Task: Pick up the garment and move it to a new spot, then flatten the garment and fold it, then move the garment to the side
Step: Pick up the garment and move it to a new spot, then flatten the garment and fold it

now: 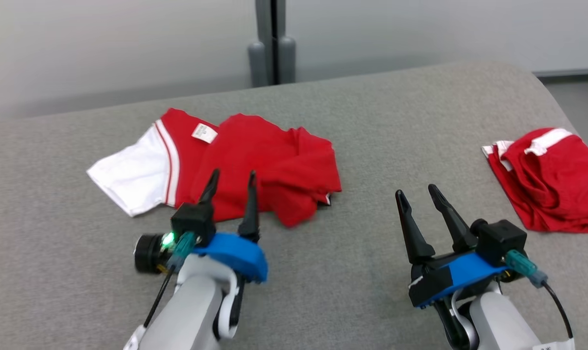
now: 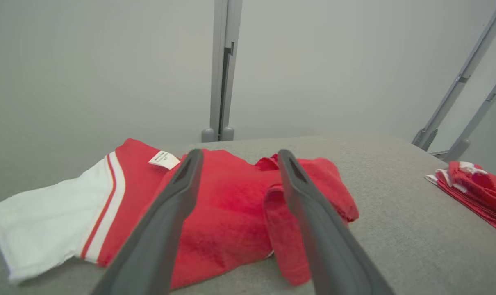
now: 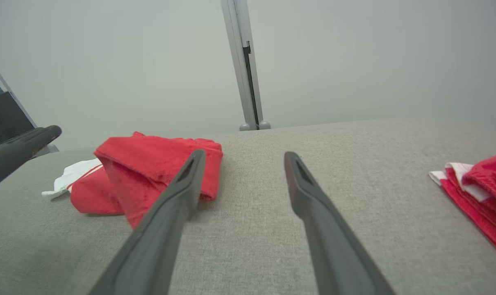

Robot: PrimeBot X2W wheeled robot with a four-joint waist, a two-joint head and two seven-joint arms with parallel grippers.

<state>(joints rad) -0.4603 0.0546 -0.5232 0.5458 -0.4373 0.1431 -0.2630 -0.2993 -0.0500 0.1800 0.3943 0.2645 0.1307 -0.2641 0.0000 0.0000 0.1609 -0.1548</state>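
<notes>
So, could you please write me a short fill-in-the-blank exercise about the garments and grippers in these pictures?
1. The crumpled garment is partly white and mostly ____.
2. The left gripper and the right gripper are both ____, not shut, and hold nothing.
3. The second garment lies nearer the ____ gripper.
Missing words: red; open; right.

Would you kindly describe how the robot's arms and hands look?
Both the left hand and right hand have two long, dark, tapering fingers on blue mounts, with teal plugs and black cables. The forearms are pale grey. The left shows a green light.
</notes>
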